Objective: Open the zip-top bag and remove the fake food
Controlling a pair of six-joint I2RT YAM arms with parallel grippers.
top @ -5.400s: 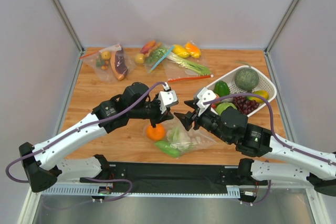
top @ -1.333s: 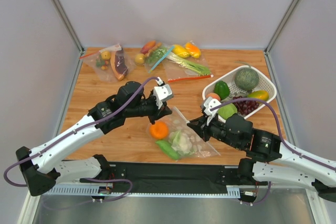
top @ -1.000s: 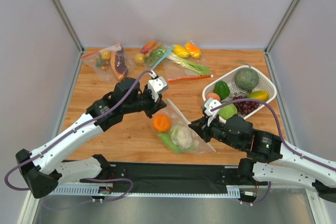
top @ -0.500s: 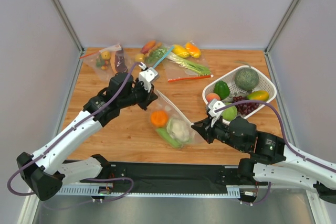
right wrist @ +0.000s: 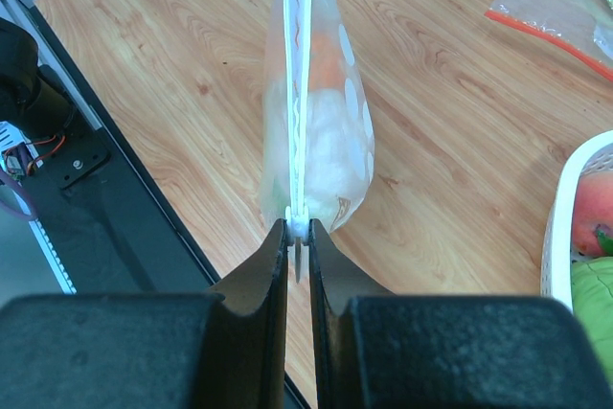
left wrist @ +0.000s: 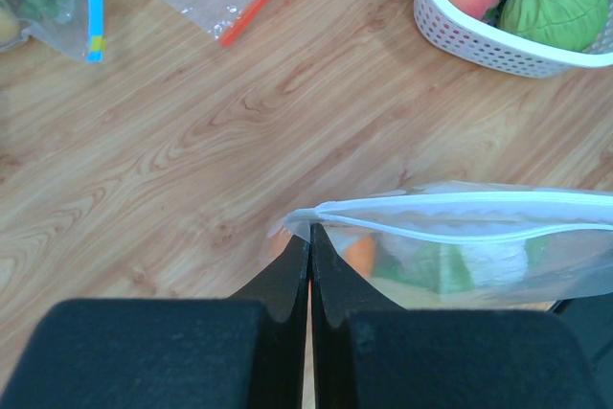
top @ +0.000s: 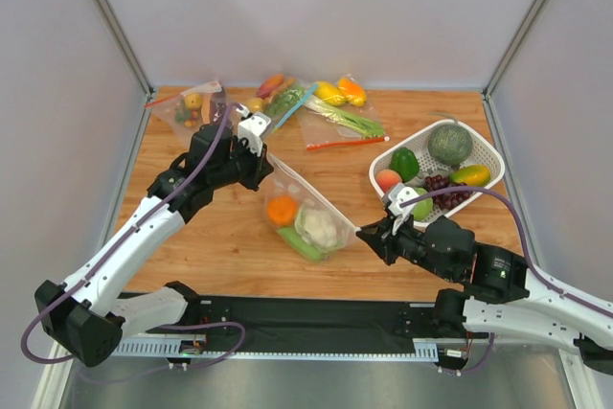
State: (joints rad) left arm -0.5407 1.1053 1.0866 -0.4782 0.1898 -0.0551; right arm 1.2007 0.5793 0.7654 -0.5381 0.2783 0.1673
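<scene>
- Left gripper (top: 262,162), left of centre in the top view: jaws closed, pinching the upper-left corner of the bag (top: 305,215).
- Left wrist view: fingertips of the same gripper (left wrist: 308,239) pressed together on the bag's (left wrist: 460,237) corner, at the end of the zip strip (left wrist: 460,200).
- Right gripper (top: 364,235), lower right of centre: jaws nearly together, clamped on the other end of the zip strip (top: 311,192).
- Right wrist view: the strip (right wrist: 301,64) runs straight up the frame from the gripper (right wrist: 298,234), and the bag (right wrist: 330,131) hangs to the right of it.
- Bag sits mid-frame in the top view, pulled taut in a diagonal from upper left to lower right between the two grippers, over the table (top: 192,227).
- Can't tell if the zip is parted, or if the bag's bottom touches the wood.
- All food is inside the bag: orange (top: 281,210) on the left, cauliflower (top: 319,224) in the middle, green piece (top: 299,244) lowest.
- White basket (top: 493,155) of other fake food sits on the right, apart from the bag.
- Other bags (top: 335,126) lie along the top edge of the table, well apart.
</scene>
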